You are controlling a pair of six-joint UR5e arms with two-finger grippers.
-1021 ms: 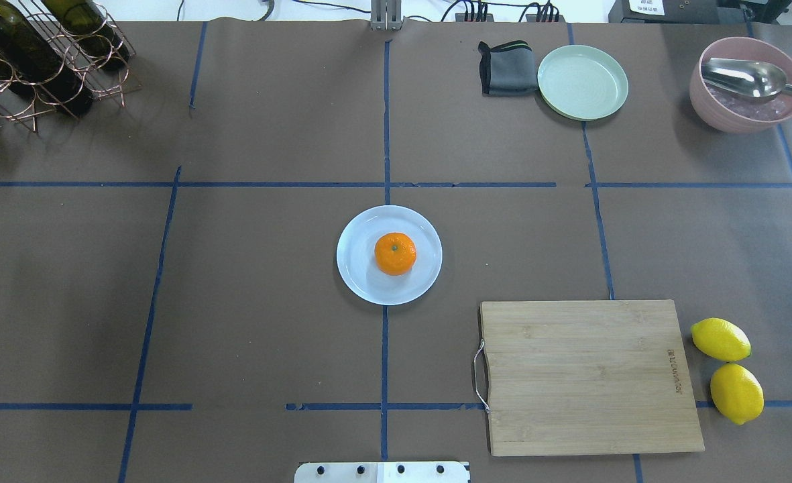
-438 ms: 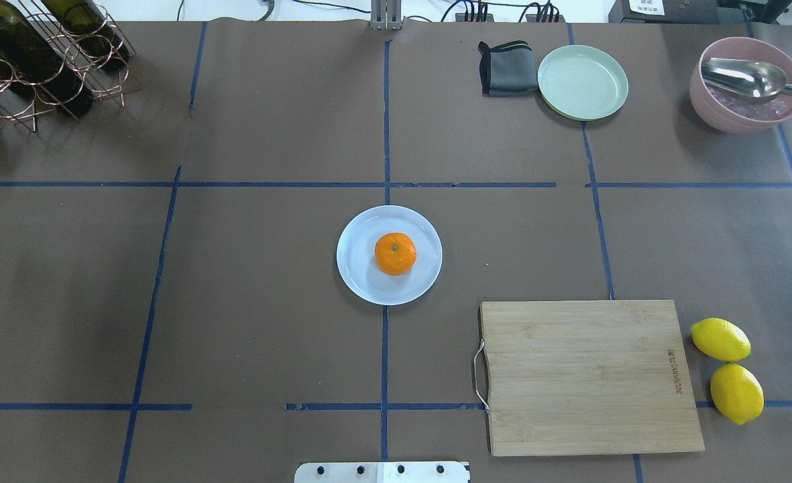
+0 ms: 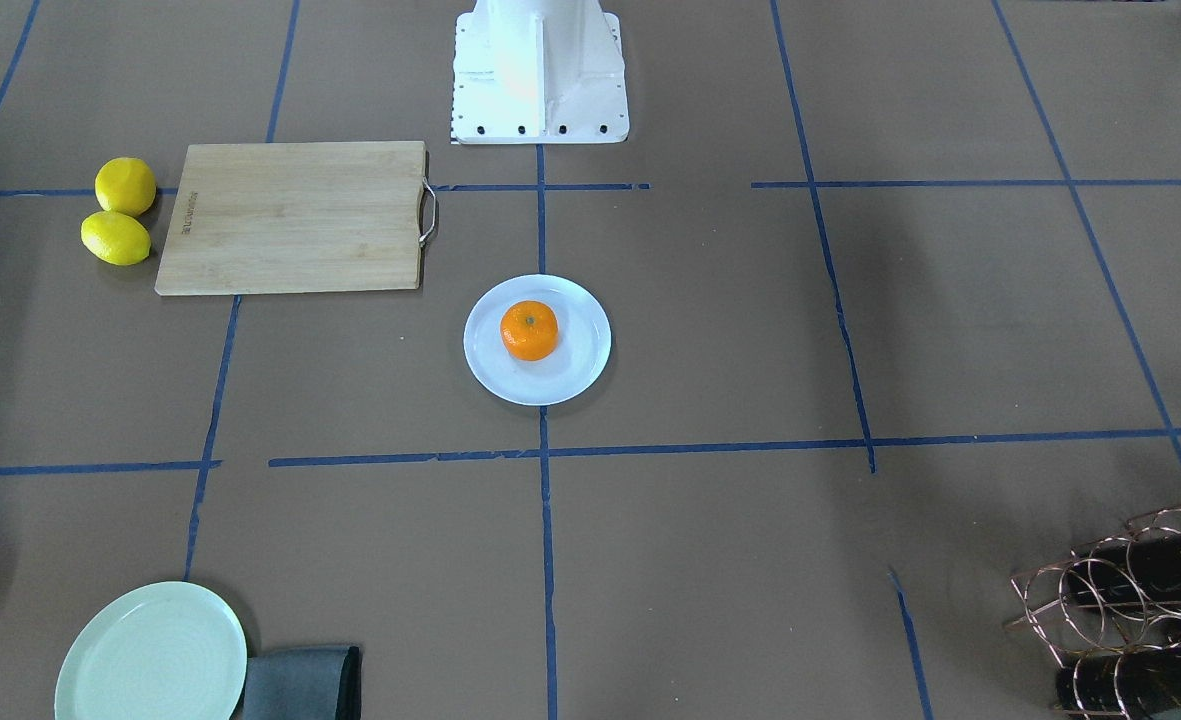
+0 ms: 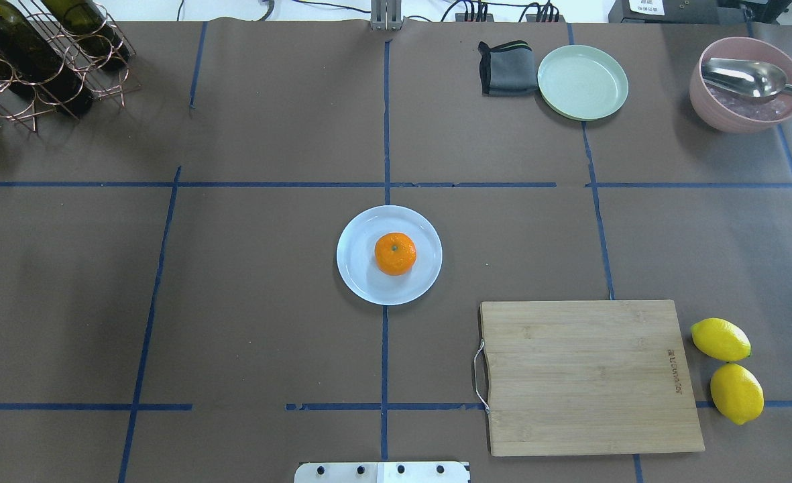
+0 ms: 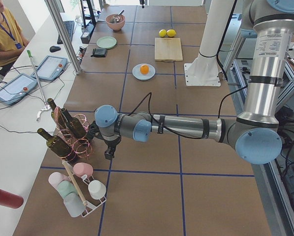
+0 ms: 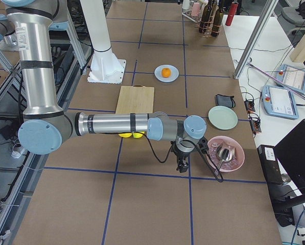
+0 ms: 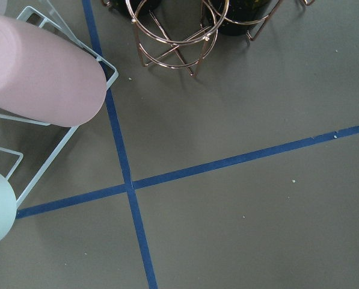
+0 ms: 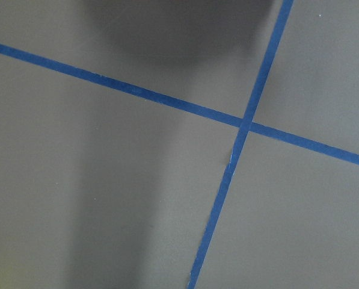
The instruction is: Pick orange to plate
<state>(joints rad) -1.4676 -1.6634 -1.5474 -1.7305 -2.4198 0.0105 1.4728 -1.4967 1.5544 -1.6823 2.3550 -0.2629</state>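
Note:
The orange (image 4: 395,253) rests on the pale bluish-white plate (image 4: 354,272) at the middle of the table, stem dimple up; it also shows as orange (image 3: 529,330) on plate (image 3: 582,372). Neither arm is in the overhead or front views. In the exterior left view my left gripper (image 5: 109,155) hangs far from the plate, beside the bottle rack. In the exterior right view my right gripper (image 6: 182,166) hangs near the pink bowl, also far from the orange (image 6: 165,72). Both are open. The right wrist view shows only taped table; the left also shows the cup rack and bottle rack.
A wooden cutting board (image 4: 590,376) lies near the base with two lemons (image 4: 727,369) beside it. A green plate (image 4: 582,82), grey cloth (image 4: 506,68) and pink bowl with spoon (image 4: 748,84) sit far right. A wine rack (image 4: 40,54) and cup rack (image 5: 80,189) stand left.

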